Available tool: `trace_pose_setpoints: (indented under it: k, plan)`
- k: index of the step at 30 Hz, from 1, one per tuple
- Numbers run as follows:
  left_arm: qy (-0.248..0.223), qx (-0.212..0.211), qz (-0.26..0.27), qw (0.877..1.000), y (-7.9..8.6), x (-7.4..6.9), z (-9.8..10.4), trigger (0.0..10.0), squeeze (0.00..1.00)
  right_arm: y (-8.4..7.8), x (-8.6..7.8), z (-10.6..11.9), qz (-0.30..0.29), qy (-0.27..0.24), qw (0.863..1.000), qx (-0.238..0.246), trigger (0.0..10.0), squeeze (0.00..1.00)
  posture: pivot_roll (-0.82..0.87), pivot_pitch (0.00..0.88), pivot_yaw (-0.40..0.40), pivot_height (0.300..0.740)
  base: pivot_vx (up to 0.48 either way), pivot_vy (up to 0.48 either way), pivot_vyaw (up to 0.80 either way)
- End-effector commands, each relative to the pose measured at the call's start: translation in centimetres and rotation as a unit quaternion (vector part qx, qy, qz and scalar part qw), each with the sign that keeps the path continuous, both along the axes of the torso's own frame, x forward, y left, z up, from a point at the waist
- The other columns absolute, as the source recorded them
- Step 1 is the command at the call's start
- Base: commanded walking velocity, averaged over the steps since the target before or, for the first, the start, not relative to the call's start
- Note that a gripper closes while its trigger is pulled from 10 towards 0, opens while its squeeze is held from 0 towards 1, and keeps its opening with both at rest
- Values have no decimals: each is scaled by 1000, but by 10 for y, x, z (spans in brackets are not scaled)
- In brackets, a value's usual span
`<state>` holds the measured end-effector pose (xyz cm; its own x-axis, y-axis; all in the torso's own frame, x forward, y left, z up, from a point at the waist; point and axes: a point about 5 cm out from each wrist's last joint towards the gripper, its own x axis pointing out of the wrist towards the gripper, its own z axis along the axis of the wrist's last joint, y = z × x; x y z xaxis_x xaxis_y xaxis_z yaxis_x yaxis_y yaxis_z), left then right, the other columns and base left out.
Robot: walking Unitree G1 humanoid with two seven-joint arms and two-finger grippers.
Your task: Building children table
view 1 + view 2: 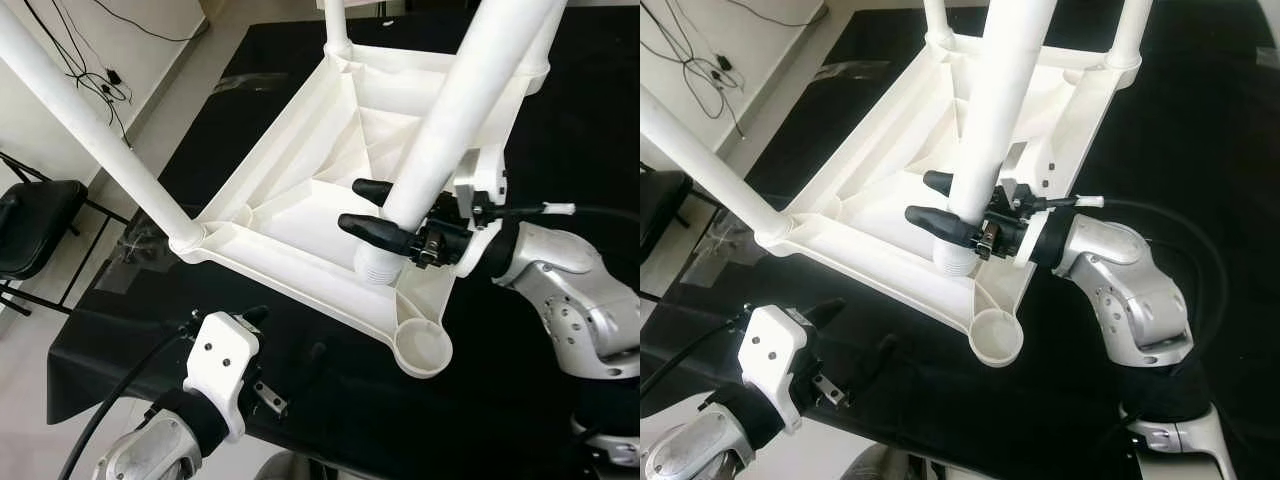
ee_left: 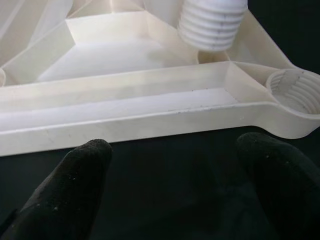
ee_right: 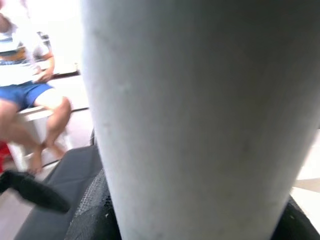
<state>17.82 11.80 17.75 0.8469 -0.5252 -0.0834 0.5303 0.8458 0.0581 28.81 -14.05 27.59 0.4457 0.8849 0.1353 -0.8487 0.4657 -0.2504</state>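
I see my right fingers (image 1: 372,207) pinching the leg (image 1: 455,110) above the tabletop (image 1: 300,215); left fingers (image 2: 75,185) spread beside its rim.

An upturned white tabletop (image 1: 300,200) lies on the black bench (image 1: 560,110). The right tool (image 1: 385,215) clasps a white leg (image 1: 460,110) near its threaded end; the left tool (image 1: 250,330) hovers nearby.
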Motion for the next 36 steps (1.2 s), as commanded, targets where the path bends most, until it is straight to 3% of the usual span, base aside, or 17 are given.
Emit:
trace_pose_setpoints:
  k: [1, 15, 22, 36]
  plan:
    - [21, 8, 16, 1000, 5, 1, -7, 10000, 0, 8, -1, 1, 5, -9, 1000, 0, 10000, 0, -56, 271, 139, 740, -251, 0, 0]
    - [18, 6, 27, 999, 4, 6, -6, 10000, 0, 11, 7, 3, -30, -19, 999, 10, 10000, 0, -55, 270, 132, 740, -283, 0, 0]
    - [-17, 5, 39, 999, 10, 9, 1, 10000, 0, 14, 9, -2, -45, -19, 999, -2, 10000, 0, -54, 271, 132, 740, 0, 0, 0]
    - [0, -5, 79, 997, 21, 12, -3, 10000, 0, 16, 20, -8, -105, -4, 994, -1, 10000, 0, -46, 273, 131, 740, 0, 0, 0]
